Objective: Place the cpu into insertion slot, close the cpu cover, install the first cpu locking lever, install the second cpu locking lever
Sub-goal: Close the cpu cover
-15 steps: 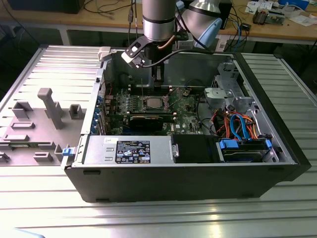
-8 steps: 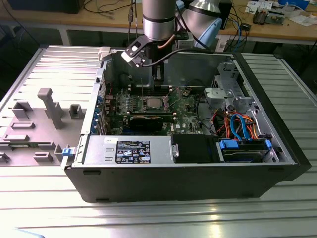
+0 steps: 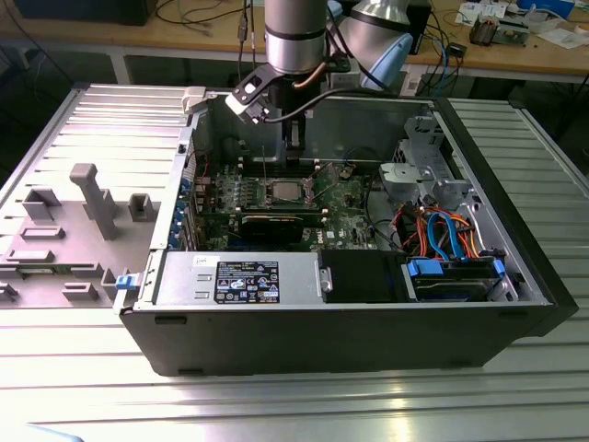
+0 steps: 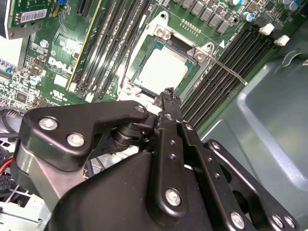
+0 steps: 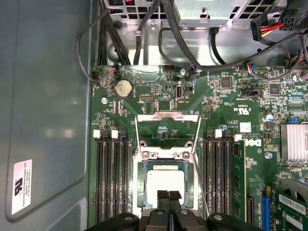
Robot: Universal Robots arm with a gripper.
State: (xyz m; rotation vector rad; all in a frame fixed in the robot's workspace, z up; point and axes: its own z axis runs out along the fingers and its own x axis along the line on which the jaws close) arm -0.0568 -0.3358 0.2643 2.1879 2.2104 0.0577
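The cpu (image 5: pixel 165 181) lies flat in the insertion slot (image 5: pixel 140 179) on the green motherboard, its silver top showing in both wrist views (image 4: pixel 161 71). The cpu cover (image 5: pixel 167 115) is swung open, away from the slot. A thin wire locking lever (image 5: pixel 200 179) stands loose along one side of the slot, and it also sticks out past the socket in the second wrist view (image 4: pixel 230 70). My gripper (image 5: pixel 168 195) is shut with nothing in it, and its tips hover just over the cpu's near edge. In the exterior view the gripper (image 3: pixel 293 155) hangs above the cpu (image 3: pixel 283 191).
Black memory slots (image 5: pixel 111 178) flank the socket on both sides. Cables (image 5: pixel 144 33) and a drive bay (image 3: pixel 419 180) crowd one end of the open case. A silver-grey power supply (image 3: pixel 239 279) fills the case's front. A grey fixture block (image 3: pixel 92 198) stands on the table at the exterior view's left.
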